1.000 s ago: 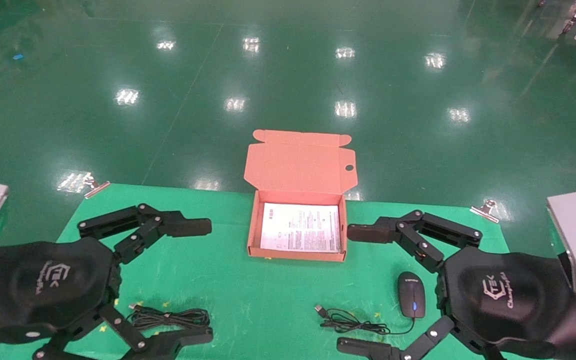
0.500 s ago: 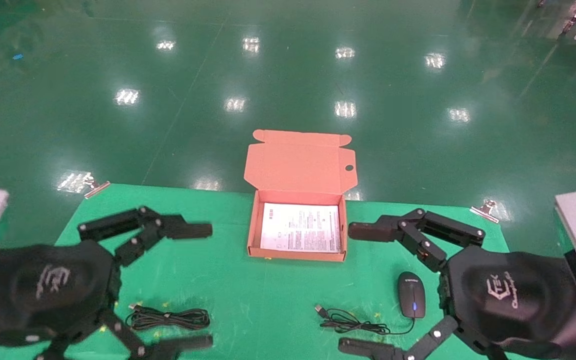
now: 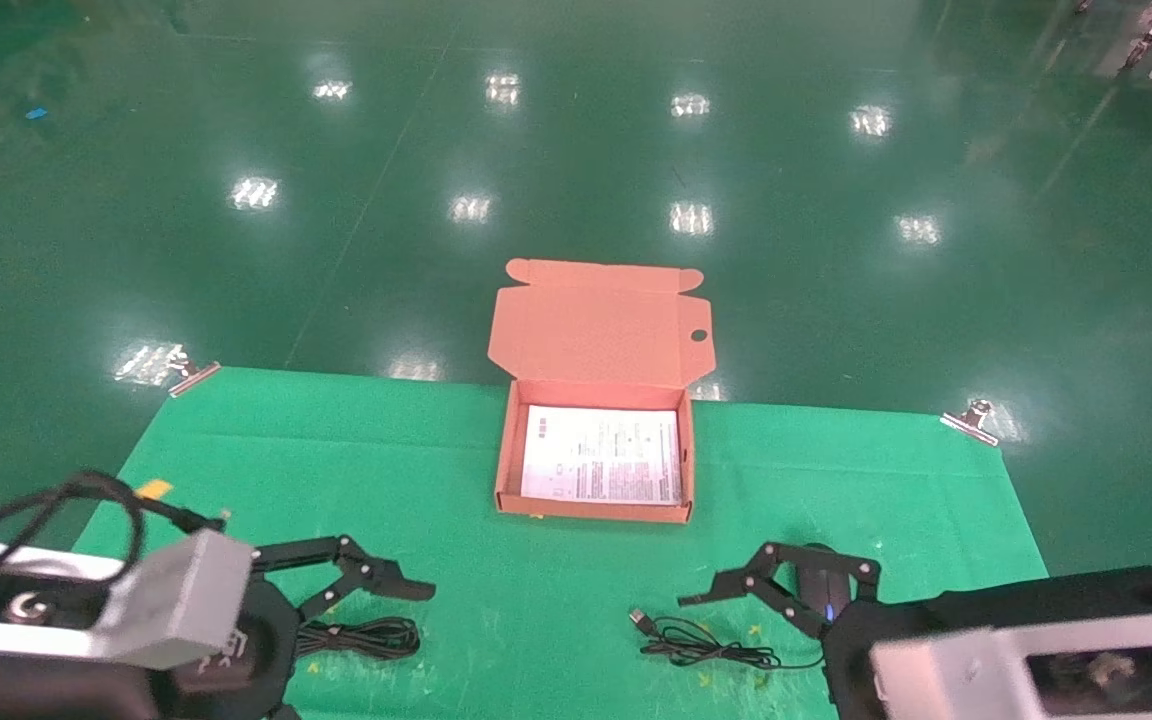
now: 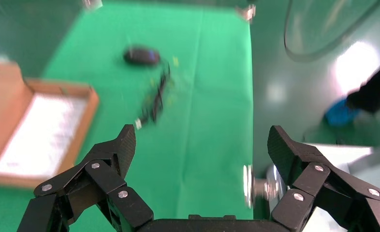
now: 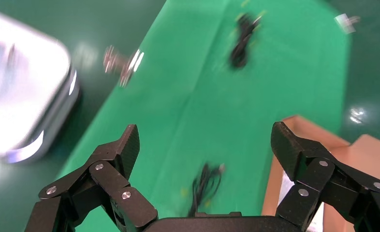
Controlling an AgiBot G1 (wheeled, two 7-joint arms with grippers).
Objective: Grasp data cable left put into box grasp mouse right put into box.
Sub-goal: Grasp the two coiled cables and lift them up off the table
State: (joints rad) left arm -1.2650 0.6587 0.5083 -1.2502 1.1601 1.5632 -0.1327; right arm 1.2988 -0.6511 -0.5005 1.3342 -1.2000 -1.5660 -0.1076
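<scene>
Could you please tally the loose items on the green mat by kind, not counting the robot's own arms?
Data cable: 1
Mouse, with its thin cord: 1
Open cardboard box: 1
Printed sheet lying inside the box: 1
Total: 4

green table [image 3: 436, 470] | on it: box [image 3: 506, 450], data cable [image 3: 361, 635], mouse [image 3: 826, 590]

L claw [image 4: 200, 145] spread, mouse [image 4: 140, 55], box [image 4: 84, 126]
</scene>
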